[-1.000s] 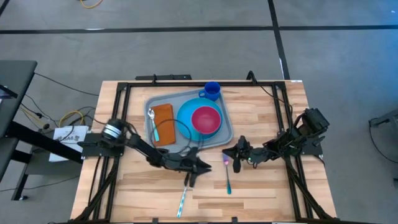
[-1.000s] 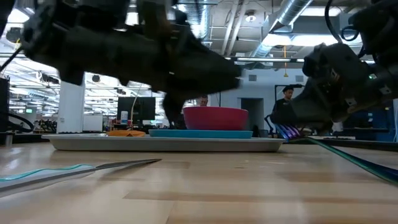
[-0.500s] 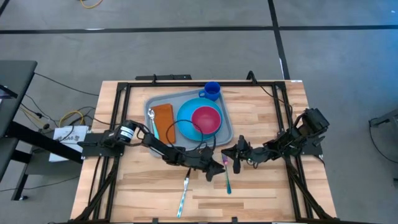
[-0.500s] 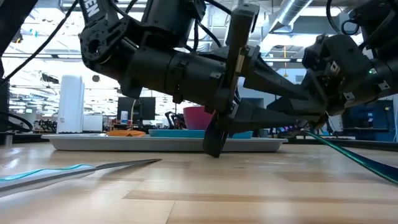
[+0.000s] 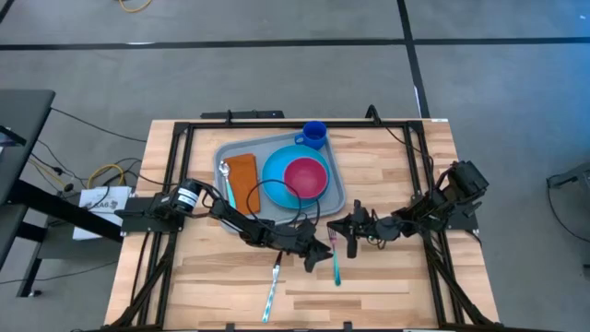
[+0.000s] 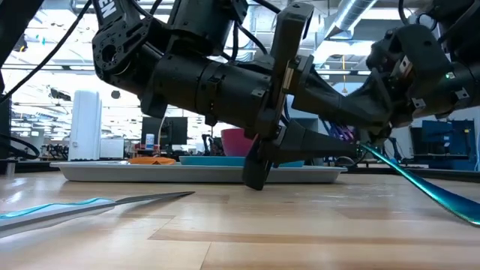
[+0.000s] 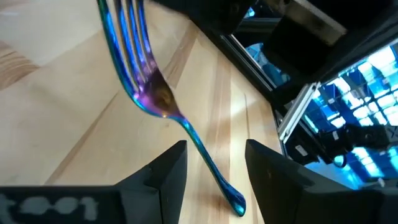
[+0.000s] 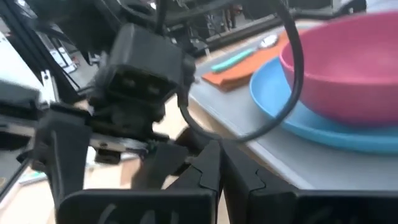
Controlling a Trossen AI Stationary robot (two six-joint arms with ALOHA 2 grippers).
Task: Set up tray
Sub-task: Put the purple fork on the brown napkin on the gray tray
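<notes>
The tray [image 5: 338, 189] is sitting at the table's far middle. The left gripper [image 5: 318, 257] is spreading its 2 fingers beside the fork [image 5: 336, 259]. The right gripper [image 5: 351, 229] is squeezing the fork's top.

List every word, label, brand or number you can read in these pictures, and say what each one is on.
White letters on the left arm, at the top of the low view: cut off by the picture's edge, not readable.
White paper beside the table's left edge, in the high view: dark print, too small to read.
Tray, plate, bowl, mug, cutlery: no writing shows.
</notes>
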